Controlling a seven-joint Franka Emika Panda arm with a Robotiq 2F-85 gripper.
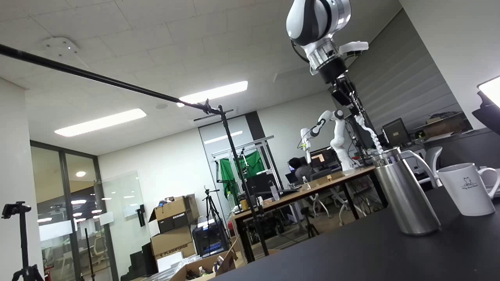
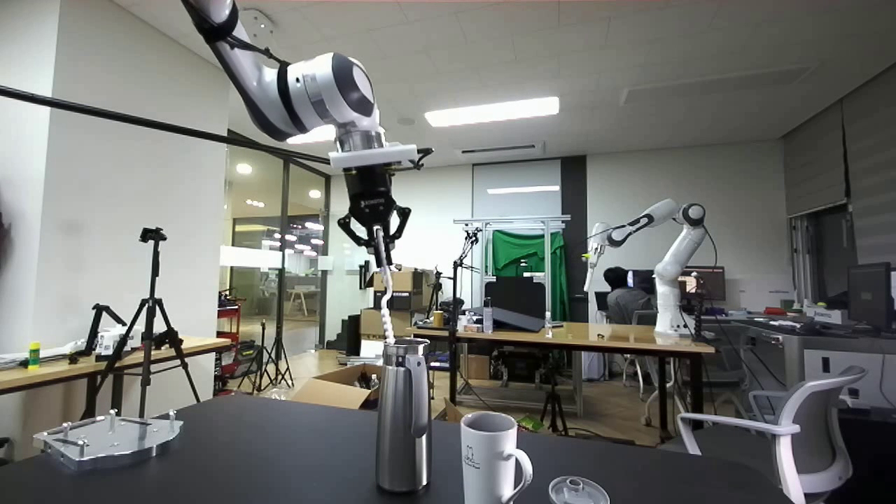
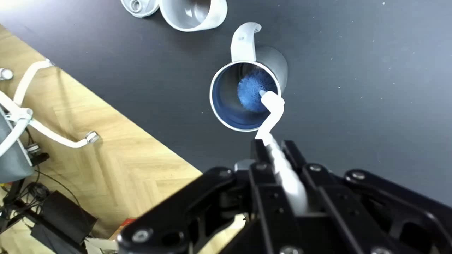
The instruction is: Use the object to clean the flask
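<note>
In the wrist view the object [image 3: 272, 106] is a white, twisted-handled brush with a round blue bristle head. My gripper [image 3: 274, 146] is shut on its handle, whose thick end lies between the black fingers. The flask [image 3: 279, 67], a silver metal cylinder with a curved handle, stands upright below with its mouth open. Down inside it sit the blue bristles. Both exterior views show the white shaft [image 2: 386, 315] running down, slightly tilted, from the gripper [image 2: 383, 257] into the top of the flask [image 1: 410, 199]. From outside, the metal wall hides the brush head.
A white mug [image 2: 483, 455] with a handle stands close beside the flask. Near the mug lies a clear lid [image 2: 577, 491]. A silver plate with pegs [image 2: 108, 439] sits at the left of the dark table [image 2: 280, 455] in an exterior view. The table's edge crosses the wrist view.
</note>
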